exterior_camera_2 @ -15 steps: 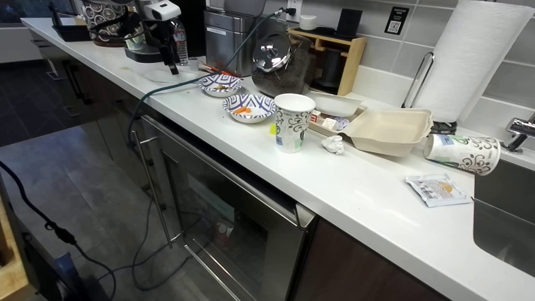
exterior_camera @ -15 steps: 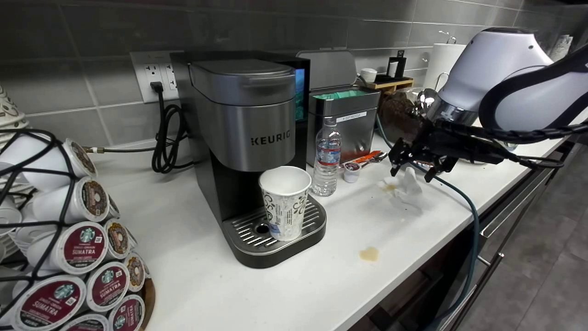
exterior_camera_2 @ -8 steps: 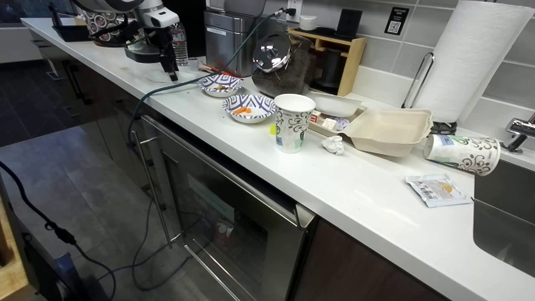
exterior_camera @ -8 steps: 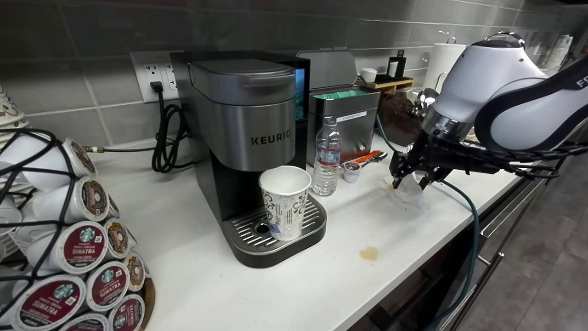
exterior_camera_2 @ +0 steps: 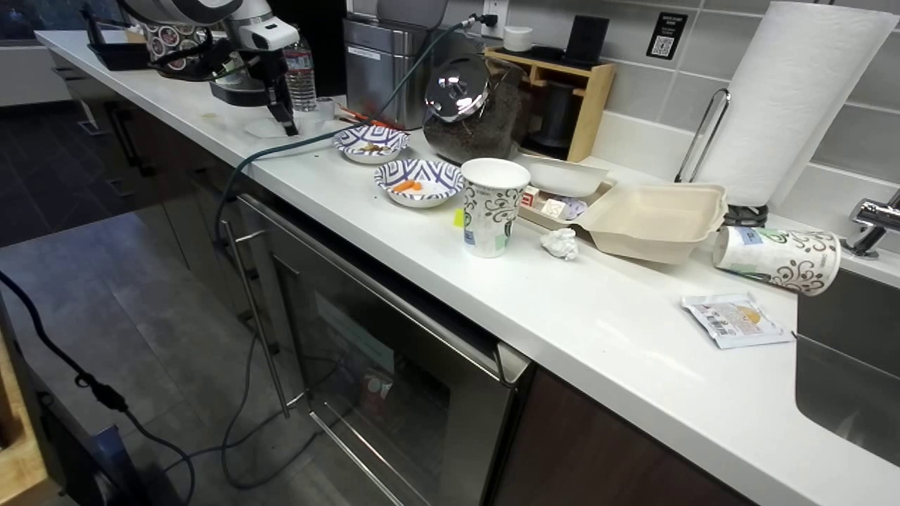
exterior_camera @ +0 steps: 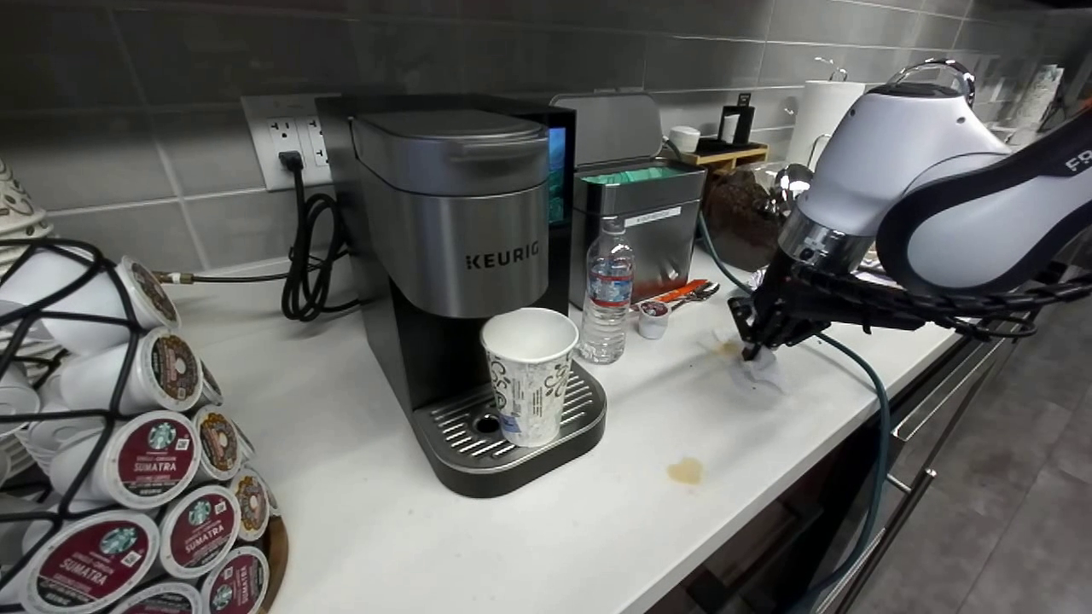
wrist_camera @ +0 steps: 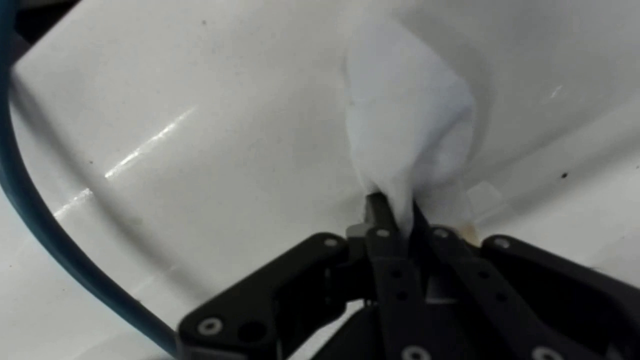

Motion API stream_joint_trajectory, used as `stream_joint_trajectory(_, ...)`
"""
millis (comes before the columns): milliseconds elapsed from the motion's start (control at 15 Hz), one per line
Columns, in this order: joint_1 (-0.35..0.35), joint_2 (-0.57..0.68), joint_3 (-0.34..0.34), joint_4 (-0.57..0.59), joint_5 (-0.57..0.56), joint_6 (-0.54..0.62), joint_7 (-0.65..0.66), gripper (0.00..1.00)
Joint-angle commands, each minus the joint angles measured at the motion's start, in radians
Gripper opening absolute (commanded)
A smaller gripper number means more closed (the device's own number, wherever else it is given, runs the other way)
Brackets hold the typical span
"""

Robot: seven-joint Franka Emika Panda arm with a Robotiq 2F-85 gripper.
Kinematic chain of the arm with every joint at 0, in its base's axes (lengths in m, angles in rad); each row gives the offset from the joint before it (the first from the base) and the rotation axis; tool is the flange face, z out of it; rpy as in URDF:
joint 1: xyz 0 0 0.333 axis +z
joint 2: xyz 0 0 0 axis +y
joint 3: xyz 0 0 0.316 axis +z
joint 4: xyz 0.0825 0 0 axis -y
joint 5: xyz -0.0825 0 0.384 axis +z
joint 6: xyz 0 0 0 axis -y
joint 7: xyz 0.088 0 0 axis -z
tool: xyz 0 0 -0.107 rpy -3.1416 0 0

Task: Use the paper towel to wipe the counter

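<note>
I have the gripper (wrist_camera: 397, 212) clamped on the paper towel (wrist_camera: 407, 100), a crumpled white piece pinched between the tips and spreading toward 12 o'clock in my wrist view, where it goes soft and blurry. Whatever is inside the pinch is hidden from me. In an exterior view I see the towel bunched under the gripper at the white counter (exterior_camera: 367, 520); white on white, its edges are hard to make out, and I can't tell whether the tips touch the surface.

With the gripper as my dial's centre there, a brown mark (exterior_camera: 727, 349) sits just beside it at 9 o'clock, and a tan spill (exterior_camera: 686, 471) lies apart at 7 o'clock. A water bottle (exterior_camera: 607, 290) stands upright toward 9 o'clock; beyond it is the Keurig coffee maker (exterior_camera: 503, 247), with a patterned paper cup (exterior_camera: 529, 367) covering part of its drip tray (exterior_camera: 448, 439). The Panda arm (exterior_camera: 896, 153) is cut off toward 3 o'clock.

A blue cable (wrist_camera: 30, 210) curves past at 9 o'clock in the wrist view, its upper end cropped. In an exterior view, a patterned bowl (exterior_camera_2: 389, 138) is at 3 o'clock from the gripper, its brownish scraps (exterior_camera_2: 374, 148) too small to name.
</note>
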Motion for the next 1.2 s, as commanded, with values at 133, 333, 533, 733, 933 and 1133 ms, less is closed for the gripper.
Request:
stream_joint_trajectory(133, -0.06, -0.089, 0.189, -0.091, 0.256, -0.086, -0.299, 0.01)
stream_joint_trajectory(333, -0.057, -0.119, 0.266, -0.109, 0.393, -0.175, -0.46, 0.01)
stream_joint_trajectory(533, -0.065, -0.128, 0.313, -0.076, 0.533, -0.269, -0.593, 0.01)
stream_joint_trajectory(733, -0.036, -0.12, 0.289, -0.065, 0.52, -0.264, -0.56, 0.03)
stream_joint_trajectory(933, -0.034, -0.107, 0.286, -0.065, 0.51, -0.238, -0.559, 0.01)
stream_joint_trajectory(1133, 0.012, -0.057, 0.295, -0.059, 0.461, -0.197, -0.524, 0.01)
